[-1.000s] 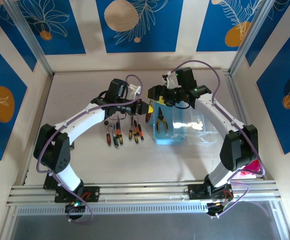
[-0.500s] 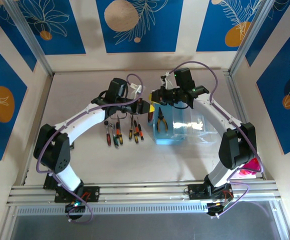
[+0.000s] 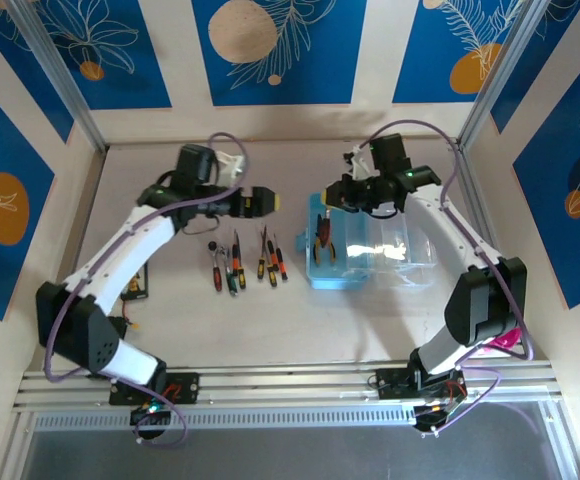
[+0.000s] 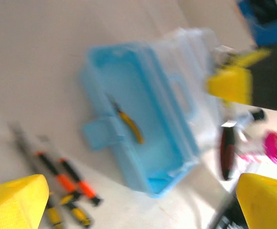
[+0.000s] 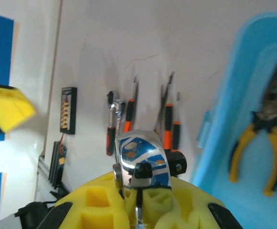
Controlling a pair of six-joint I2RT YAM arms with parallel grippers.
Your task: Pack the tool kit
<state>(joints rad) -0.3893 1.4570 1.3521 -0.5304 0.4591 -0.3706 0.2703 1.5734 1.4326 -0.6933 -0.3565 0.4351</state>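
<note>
The tool kit's light-blue case (image 3: 320, 275) lies open, its clear lid (image 3: 400, 250) flat to the right. Yellow-handled pliers (image 3: 322, 248) (image 5: 265, 138) (image 4: 129, 125) lie inside it. Several screwdrivers (image 3: 270, 260) (image 5: 169, 129) (image 4: 64, 174) and a red-handled ratchet (image 5: 111, 138) lie in a row on the table left of the case. My right gripper (image 3: 332, 197) (image 5: 143, 191) hangs over the case's far left end, shut on a tool with a shiny chrome head (image 5: 141, 160) and a dark red handle (image 4: 228, 152). My left gripper (image 3: 273, 201) (image 4: 141, 200) is open and empty, left of the case above the screwdrivers.
A black bit strip (image 3: 135, 285) (image 5: 68, 110) lies on the table by the left arm. Something pink (image 3: 505, 335) (image 4: 274, 148) sits by the right arm's base. Metal frame posts and walls close in the table on both sides.
The left gripper has opened and drawn back to the left, away from the case. The right gripper has shut on the chrome-headed tool and shifted right with it over the case.
</note>
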